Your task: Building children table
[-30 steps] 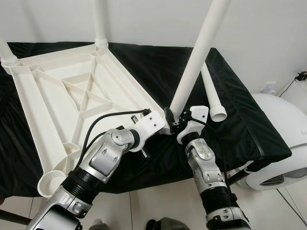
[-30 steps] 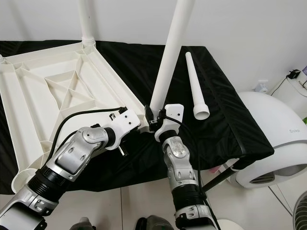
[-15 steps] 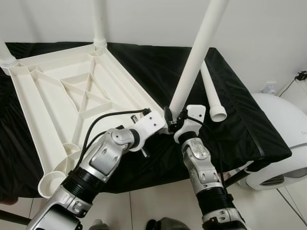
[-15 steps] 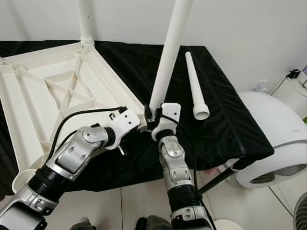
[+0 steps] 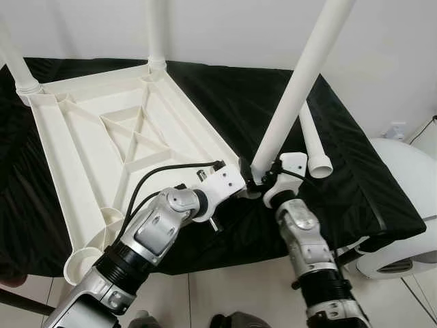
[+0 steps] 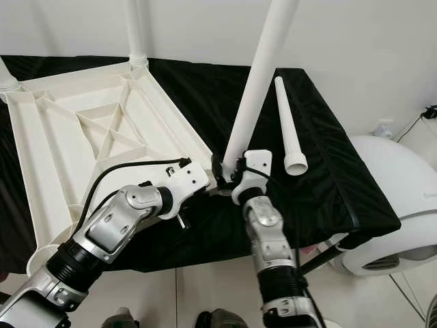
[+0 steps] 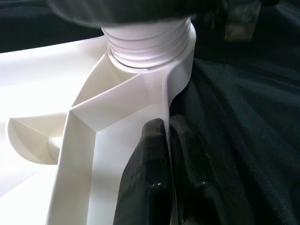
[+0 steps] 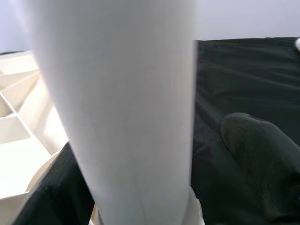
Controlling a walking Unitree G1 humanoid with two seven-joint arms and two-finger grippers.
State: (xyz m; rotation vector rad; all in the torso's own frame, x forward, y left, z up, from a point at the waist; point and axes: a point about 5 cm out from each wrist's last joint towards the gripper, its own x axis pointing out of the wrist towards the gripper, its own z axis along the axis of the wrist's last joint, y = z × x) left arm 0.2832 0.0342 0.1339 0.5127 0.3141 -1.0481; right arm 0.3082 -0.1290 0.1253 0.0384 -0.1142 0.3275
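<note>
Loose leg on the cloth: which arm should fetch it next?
Right, probably. The loose leg lies on the robot's right, nearer the right gripper, though that is open around the standing leg. The left gripper pinches the tabletop's rim.

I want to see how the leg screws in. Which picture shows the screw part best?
The left wrist view: the leg's ribbed threads sit close-up in the tabletop corner socket, beside the left end effector. Both eye views hide them behind the end effectors; the right wrist view shows plain leg.
</note>
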